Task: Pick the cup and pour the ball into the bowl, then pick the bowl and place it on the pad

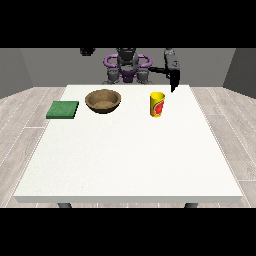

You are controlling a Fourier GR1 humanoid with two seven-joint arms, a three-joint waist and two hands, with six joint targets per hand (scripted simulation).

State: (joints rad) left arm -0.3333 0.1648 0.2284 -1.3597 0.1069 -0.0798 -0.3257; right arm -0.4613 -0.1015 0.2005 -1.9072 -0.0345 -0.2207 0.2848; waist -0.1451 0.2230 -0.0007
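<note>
Three things are set on the white table (125,160) — a green pad (63,109) near its left edge, a brown bowl (103,100) beside the pad, and a yellow cup (157,104) with a red mark, standing upright further to the right. The hand at the view's right (174,80) is held above and behind the cup, pointing downward, apart from it; nothing is held or touched by it, and how far its fingers are spread cannot be told. The hand at the view's left (87,51) is raised high near the robot's shoulder, well apart from everything — its fingers cannot be made out either. No ball can be seen; the cup's inside is hidden. Between cup and bowl only bare table lies.
</note>
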